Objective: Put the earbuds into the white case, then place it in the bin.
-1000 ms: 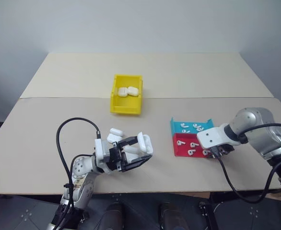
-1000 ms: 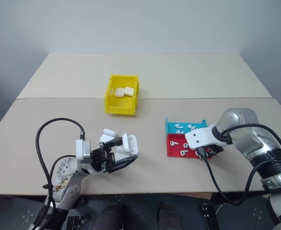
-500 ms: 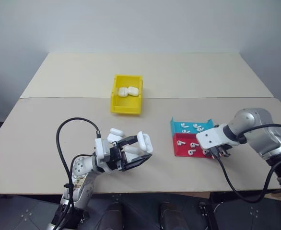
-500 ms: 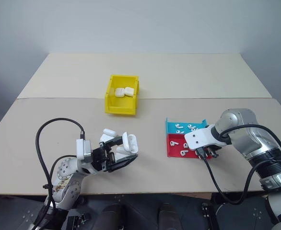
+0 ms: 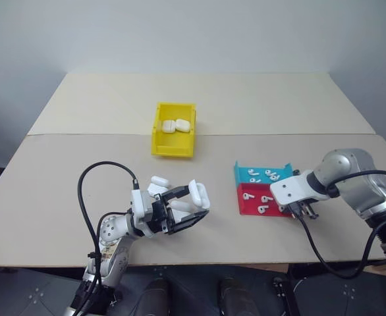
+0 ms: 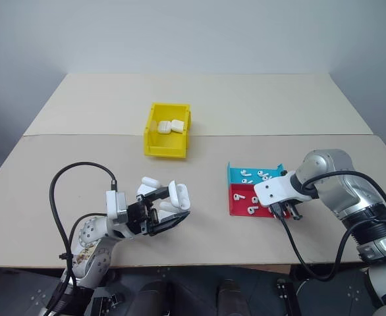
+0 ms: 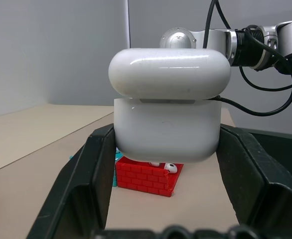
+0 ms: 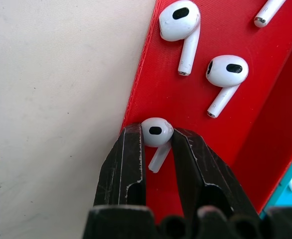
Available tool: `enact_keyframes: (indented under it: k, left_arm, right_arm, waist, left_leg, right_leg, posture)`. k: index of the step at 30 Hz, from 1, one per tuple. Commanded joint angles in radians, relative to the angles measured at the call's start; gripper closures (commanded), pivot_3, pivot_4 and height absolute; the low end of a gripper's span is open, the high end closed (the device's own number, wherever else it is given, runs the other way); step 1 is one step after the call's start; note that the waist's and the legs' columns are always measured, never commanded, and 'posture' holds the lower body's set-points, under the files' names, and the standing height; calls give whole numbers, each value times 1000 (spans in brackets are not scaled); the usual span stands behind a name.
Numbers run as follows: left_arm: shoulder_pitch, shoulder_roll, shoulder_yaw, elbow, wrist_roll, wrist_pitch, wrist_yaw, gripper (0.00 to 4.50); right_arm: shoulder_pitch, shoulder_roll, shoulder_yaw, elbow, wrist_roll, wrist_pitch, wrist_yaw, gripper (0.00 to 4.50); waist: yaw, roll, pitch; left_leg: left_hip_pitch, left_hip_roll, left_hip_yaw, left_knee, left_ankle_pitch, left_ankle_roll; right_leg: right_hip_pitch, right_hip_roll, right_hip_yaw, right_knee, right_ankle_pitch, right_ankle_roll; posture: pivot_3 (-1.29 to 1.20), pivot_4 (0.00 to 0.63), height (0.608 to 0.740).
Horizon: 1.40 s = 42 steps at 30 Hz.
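While right gripper (image 8: 156,149) pinches an earbud (image 8: 156,132) at red tray's (image 8: 255,124) bench-side edge: picking step.
Left gripper (image 7: 166,164) clamped on open white case (image 7: 168,112), well left of red tray; next, lift straight, carry to case, seat stem-down.

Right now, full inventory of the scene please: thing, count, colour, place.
table: one, beige, two joined panels under everything.
bin: one, yellow, table centre, far side.
cases in bin: two, white, side by side.
held case: one, white, lid open, in the left gripper.
loose cases: white, a cluster behind the left gripper; count unclear.
blue tray: one, holds several white earbuds.
red tray: one, touching the blue tray's near side, holds white earbuds.
pinched earbud: one, white, at the red tray's edge.
left gripper: black fingers, shut on the held case.
right gripper: black fingers, closed on the pinched earbud.
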Motion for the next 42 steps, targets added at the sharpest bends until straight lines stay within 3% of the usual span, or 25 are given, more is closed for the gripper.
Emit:
enact_keyframes:
  k: [1,10,17,20,26,33,42]
  left_arm:
    - [-8,0,6,-35,-1,-1,4,1743]
    - [-37,-16,12,-32,-27,11,5,1743]
    - [-137,-34,22,-85,-101,136,55,1743]
    - [-172,-40,18,-128,-142,184,51,1743]
    - [-180,-56,18,-179,-220,226,-1,1743]
    - [-176,-70,24,-203,-239,256,3,1743]
    - [-181,-85,19,-212,-222,238,1,1743]
  right_arm:
    - [-11,-1,-14,-7,0,-9,2,3875]
    - [-14,-30,-102,-107,85,95,22,3875]
    - [-25,-32,-416,-330,414,420,-13,3875]
    - [-2,8,-558,-406,563,529,-85,3875]
    - [30,189,-750,-485,818,493,-237,3875]
    - [-14,357,-749,-487,1050,459,-311,3875]
    - [-40,480,-640,-482,1082,346,-320,3875]
  waist:
    - [0,0,0]
    - [0,0,0]
    - [3,0,0]
    - [4,0,0]
    - [-1,0,0]
    - [-1,0,0]
    - [-1,0,0]
  left_leg:
    - [0,0,0,0,0,0]
    - [0,0,0,0,0,0]
    - [-1,0,-1,0,0,0]
    - [-1,0,-2,0,0,0]
    - [0,0,-2,0,0,0]
    - [0,0,-2,0,1,2]
    - [0,0,-2,0,1,2]
  right_leg:
    - [0,0,0,0,0,0]
    - [0,0,0,0,0,0]
    - [0,0,0,0,1,0]
    - [1,0,-1,-1,1,1]
    - [2,0,0,-1,1,1]
    - [2,1,0,0,2,1]
    - [2,1,0,-1,2,1]
  posture:
    - [0,150,740]
    - [0,150,740]
    - [0,150,740]
    - [0,150,740]
    - [0,150,740]
    - [0,150,740]
    - [0,150,740]
